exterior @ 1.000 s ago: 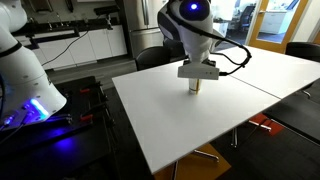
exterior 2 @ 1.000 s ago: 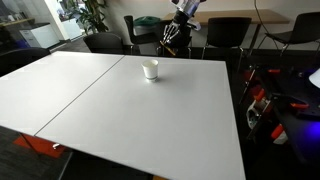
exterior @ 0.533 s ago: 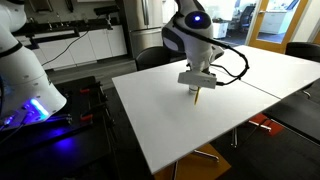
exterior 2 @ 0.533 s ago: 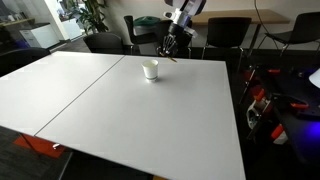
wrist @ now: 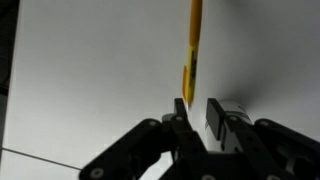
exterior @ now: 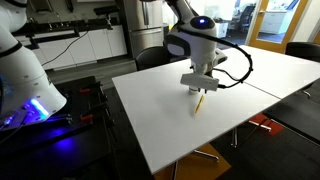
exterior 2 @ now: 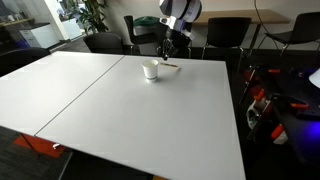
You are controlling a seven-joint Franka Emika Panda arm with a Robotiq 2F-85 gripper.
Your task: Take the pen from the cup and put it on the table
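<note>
Exterior view, table-corner side: your gripper (exterior: 200, 88) hangs over the white table (exterior: 170, 130), near its middle, pointing down at a slant. The pen (exterior: 200, 103) is just below it. Can't tell whether the tip touches the surface. The arm (exterior: 195, 40) comes down from the far side, with the wrist bent so the jaws face the table. Part of the cup shows just behind the gripper.

Exterior view, long side of the table: the cup (exterior 2: 151, 70) stands upright near the far edge of the table (exterior 2: 120, 110), just right of the seam (exterior 2: 80, 92). Its inside is too small to read. The pen (exterior 2: 172, 66) is outside it, a thin line just right of the cup. The gripper (exterior 2: 167, 55) is above and just right of the cup, not touching it, with dark chairs (exterior 2: 225, 32) behind.

Wrist view: the pen (wrist: 193, 40) is yellow and runs from the top edge down toward the gripper (wrist: 197, 112). The fingers (wrist: 214, 115) are opening, so you're no longer clamped on the pen. Only white table (wrist: 90, 70) lies beneath. A pale shape just right of the fingers is the cup.
</note>
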